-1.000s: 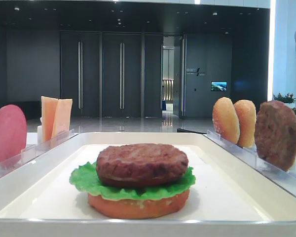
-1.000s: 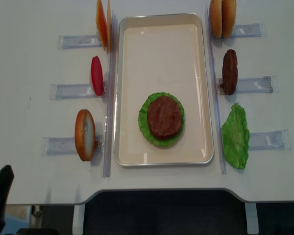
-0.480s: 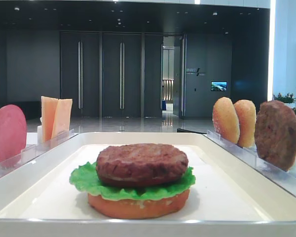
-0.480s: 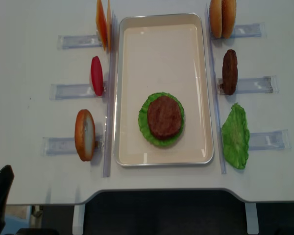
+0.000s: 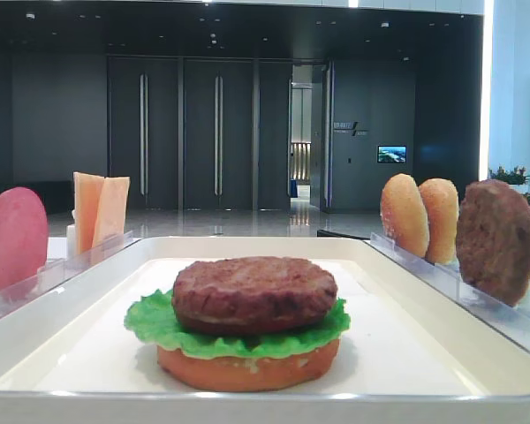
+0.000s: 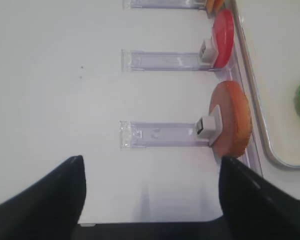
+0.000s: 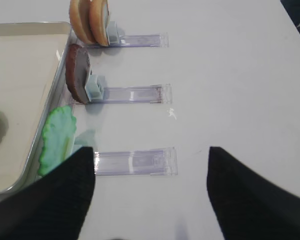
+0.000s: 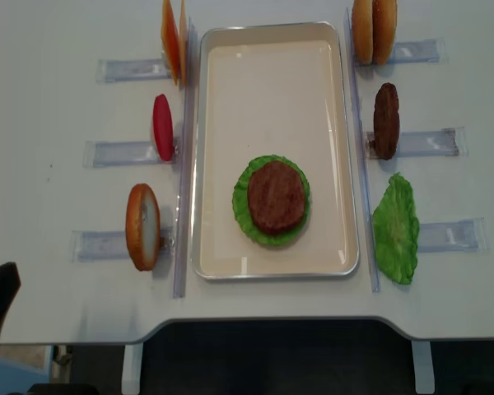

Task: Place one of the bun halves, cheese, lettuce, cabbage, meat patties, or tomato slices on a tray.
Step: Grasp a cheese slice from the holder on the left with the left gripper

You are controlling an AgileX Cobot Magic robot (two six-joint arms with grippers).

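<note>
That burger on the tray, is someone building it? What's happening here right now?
A two-armed robot is assembling it. So far the tray holds a bun half, lettuce and a meat patty, stacked. Nothing is being handled right now: the left gripper and right gripper both hang open and empty over the table's near edge. The spare pieces stand in clear racks beside the tray: cheese, a red slice and a bun half on the left, two bun halves, a patty and lettuce on the right.
</note>
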